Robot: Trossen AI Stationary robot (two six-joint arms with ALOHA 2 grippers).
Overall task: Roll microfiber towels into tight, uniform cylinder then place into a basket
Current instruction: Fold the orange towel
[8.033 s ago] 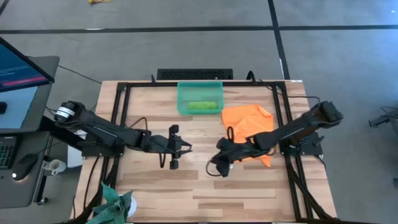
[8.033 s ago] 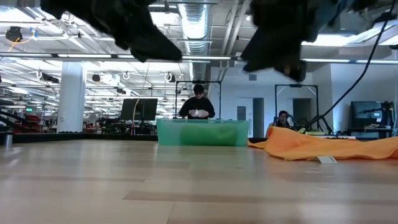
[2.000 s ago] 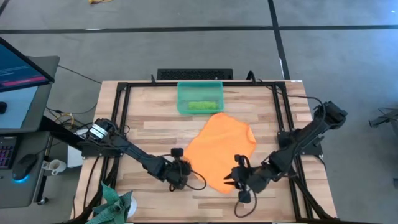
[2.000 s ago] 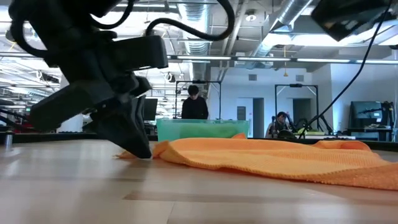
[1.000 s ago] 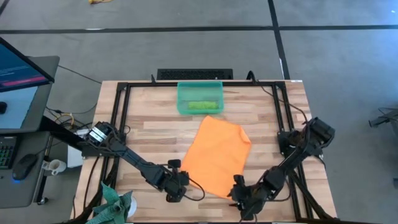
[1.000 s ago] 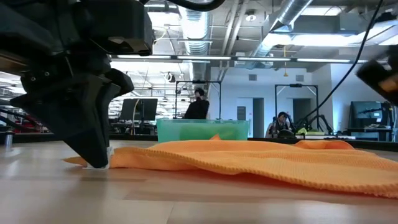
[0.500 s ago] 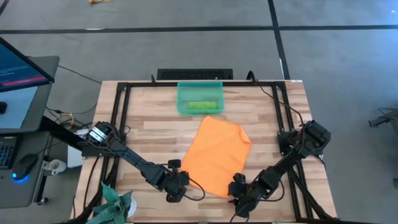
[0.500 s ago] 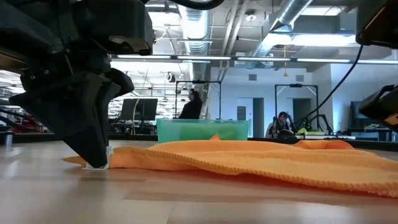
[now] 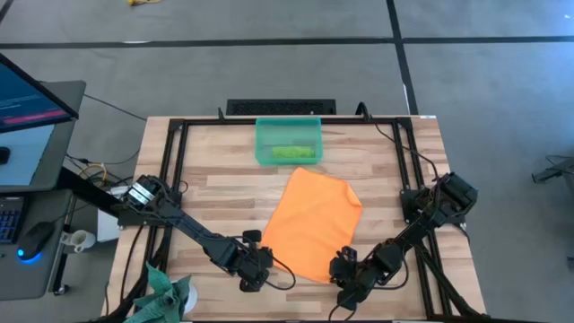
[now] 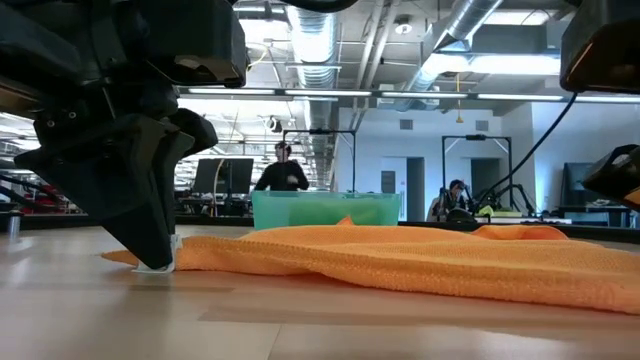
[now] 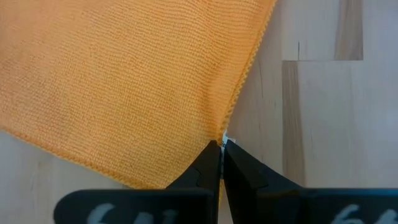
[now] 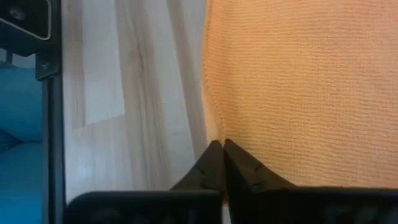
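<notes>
My two arms are dark and slim, each looped with thin black cable. A white band rings my left arm [image 9: 141,192] near its base. My left gripper [image 11: 221,163] and right gripper [image 12: 220,163] carry tapered black fingers.

Orange towel [image 11: 124,81]: matt, finely ribbed microfiber cloth with stitched hem. Tabletop [image 9: 224,188]: pale, smooth wood planks. Basket [image 9: 265,148]: translucent teal-green plastic. Frame [image 9: 175,170]: black metal.

You've got even, bright overhead light, with long ceiling light strips [image 10: 480,97] glaring in the low view. Shadows under the flat orange microfiber towel [image 9: 312,224] are faint. The near dark left gripper [image 10: 150,245] looms soft and unfocused; the wrist views are crisp.
</notes>
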